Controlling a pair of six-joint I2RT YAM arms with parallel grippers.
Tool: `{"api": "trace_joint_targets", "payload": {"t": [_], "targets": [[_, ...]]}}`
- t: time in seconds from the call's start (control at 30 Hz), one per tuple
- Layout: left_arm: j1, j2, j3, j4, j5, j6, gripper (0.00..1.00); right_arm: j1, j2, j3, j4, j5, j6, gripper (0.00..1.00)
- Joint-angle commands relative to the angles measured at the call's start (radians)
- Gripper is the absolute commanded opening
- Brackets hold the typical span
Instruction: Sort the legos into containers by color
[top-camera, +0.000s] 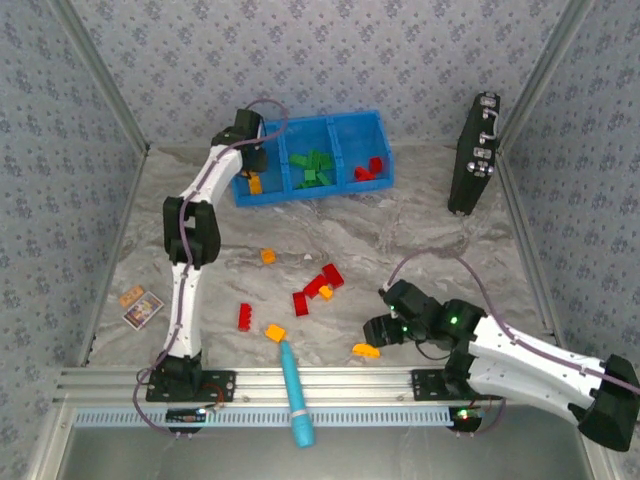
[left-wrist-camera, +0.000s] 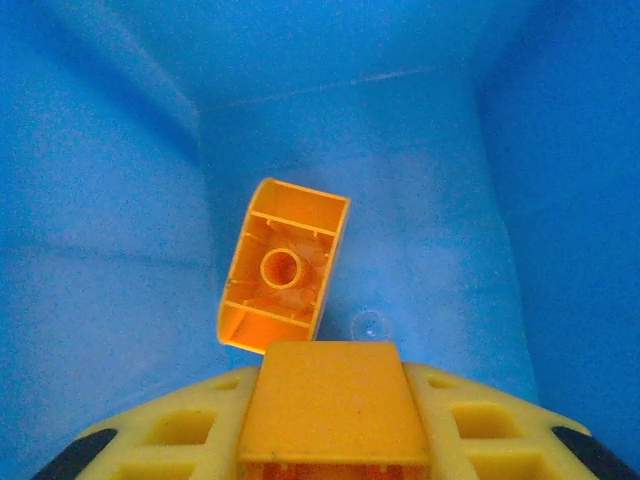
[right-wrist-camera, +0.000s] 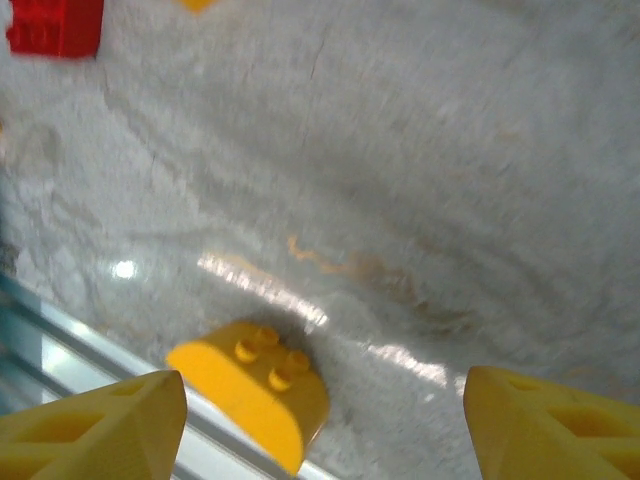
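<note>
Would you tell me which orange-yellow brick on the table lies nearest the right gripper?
The rounded brick lowest and rightmost in the top view, beside the open right gripper; the other orange-yellow bricks lie farther left.

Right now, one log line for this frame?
left tool: shut on orange brick in left tray compartment | right tool: open over curved yellow-orange brick by rail

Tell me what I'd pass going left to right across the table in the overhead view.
Picture cards → red brick → teal stick → orange brick → black case.
</note>
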Motion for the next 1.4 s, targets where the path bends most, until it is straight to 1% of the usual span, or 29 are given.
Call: {"api": "trace_joint_targets", "payload": {"t": [0.0, 0.1, 0.17, 0.27, 0.37, 0.53, 0.77, 1.0, 1.3, 1.37], "targets": [[0.01, 0.016, 0.075, -0.062, 0.029, 0.01, 0.35, 0.078, 0.01, -0.014, -0.01, -0.014, 0.1, 0.76], [0.012, 0.013, 0.08, -0.064, 0.03, 0.016, 0.44, 0.153, 0.024, -0.01, -0.034, 0.016, 0.126, 0.76], [0.012, 0.007, 0.079, -0.063, 0.029, 0.022, 0.47, 0.184, 0.039, -0.008, -0.041, 0.034, 0.138, 0.77], [0.012, -0.007, 0.076, -0.064, 0.032, 0.026, 0.51, 0.214, 0.08, 0.0, -0.049, 0.072, 0.138, 0.77], [0.012, -0.029, 0.068, -0.064, 0.042, 0.03, 0.53, 0.222, 0.141, 0.035, -0.105, 0.154, 0.141, 0.77], [0.012, -0.097, 0.008, -0.037, 0.055, 0.044, 0.56, 0.252, 0.23, 0.085, -0.119, 0.243, 0.118, 0.77], [0.012, -0.178, -0.049, -0.032, 0.064, 0.071, 0.58, 0.263, 0.281, 0.096, -0.073, 0.239, 0.044, 0.77], [0.013, -0.284, -0.159, 0.002, 0.065, 0.088, 0.59, 0.274, 0.318, 0.103, -0.052, 0.195, 0.003, 0.77], [0.015, -0.364, -0.226, 0.001, 0.053, 0.109, 0.61, 0.273, 0.456, 0.166, -0.076, 0.19, -0.018, 0.77], [0.015, -0.373, -0.233, 0.0, 0.055, 0.111, 0.62, 0.272, 0.477, 0.176, -0.074, 0.189, -0.057, 0.76]]}}
